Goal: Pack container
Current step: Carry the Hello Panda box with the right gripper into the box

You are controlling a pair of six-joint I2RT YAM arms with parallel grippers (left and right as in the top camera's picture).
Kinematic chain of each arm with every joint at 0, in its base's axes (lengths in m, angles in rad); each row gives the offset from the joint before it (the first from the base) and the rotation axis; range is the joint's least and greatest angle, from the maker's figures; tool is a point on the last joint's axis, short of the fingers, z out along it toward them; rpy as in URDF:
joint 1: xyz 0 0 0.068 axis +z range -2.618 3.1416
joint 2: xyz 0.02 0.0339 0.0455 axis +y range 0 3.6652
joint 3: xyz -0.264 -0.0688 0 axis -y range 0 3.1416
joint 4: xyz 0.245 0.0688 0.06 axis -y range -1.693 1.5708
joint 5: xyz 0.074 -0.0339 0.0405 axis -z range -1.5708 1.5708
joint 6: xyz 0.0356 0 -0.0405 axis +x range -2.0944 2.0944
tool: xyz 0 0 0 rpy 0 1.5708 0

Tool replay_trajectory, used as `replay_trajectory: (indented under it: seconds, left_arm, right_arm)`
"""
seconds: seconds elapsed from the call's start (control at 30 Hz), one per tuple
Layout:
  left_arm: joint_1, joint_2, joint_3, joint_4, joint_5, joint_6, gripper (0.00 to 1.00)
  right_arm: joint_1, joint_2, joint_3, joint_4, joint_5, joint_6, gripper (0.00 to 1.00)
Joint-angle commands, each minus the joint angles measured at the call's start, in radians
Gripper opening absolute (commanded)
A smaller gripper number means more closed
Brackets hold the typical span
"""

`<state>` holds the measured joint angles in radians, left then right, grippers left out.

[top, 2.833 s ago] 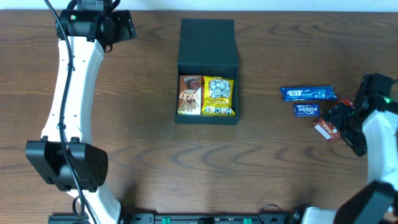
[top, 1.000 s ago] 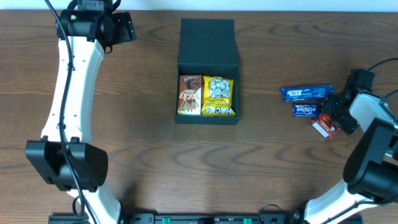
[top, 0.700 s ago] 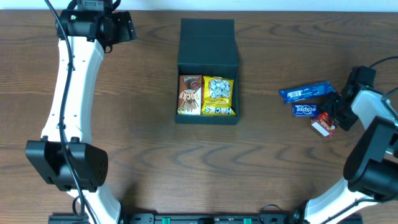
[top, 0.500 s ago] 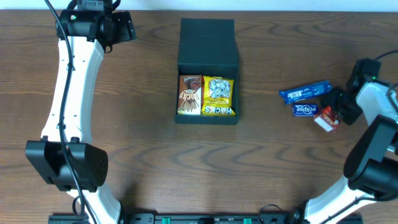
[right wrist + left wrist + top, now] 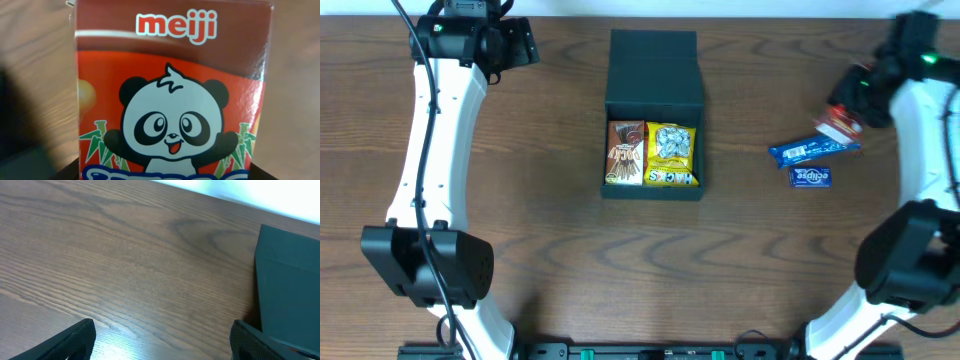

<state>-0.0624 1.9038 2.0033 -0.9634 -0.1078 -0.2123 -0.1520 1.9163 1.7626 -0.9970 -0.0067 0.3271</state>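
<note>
Right pincer (image 5: 848, 110) clamps the red Meiji panda box (image 5: 172, 100); left pincer (image 5: 160, 347) stands wide apart

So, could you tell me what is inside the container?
The container holds a brown packet beside a yellow packet. Anything beneath them is covered.

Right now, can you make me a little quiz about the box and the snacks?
1. True or false: the container holds two snacks.
2. Which animal is drawn on the red box held in the right tool? A) cat B) panda C) dog
3. Fill in: ___ blue packets lie on the table, right of the container.

Key: 1 true; 2 B; 3 two.
</note>
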Motion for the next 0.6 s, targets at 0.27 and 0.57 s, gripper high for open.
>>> replay_trajectory:
  seconds: [0.27, 0.57]
  left_arm:
    - [0.003, 0.006, 0.015, -0.005, -0.003, -0.001, 0.87]
    - [0.003, 0.006, 0.015, -0.005, -0.003, -0.001, 0.89]
  right_arm:
    - [0.415, 0.001, 0.029, 0.07, -0.019, -0.021, 0.62]
    - [0.583, 0.098, 0.028, 0.04, -0.027, 0.016, 0.6]
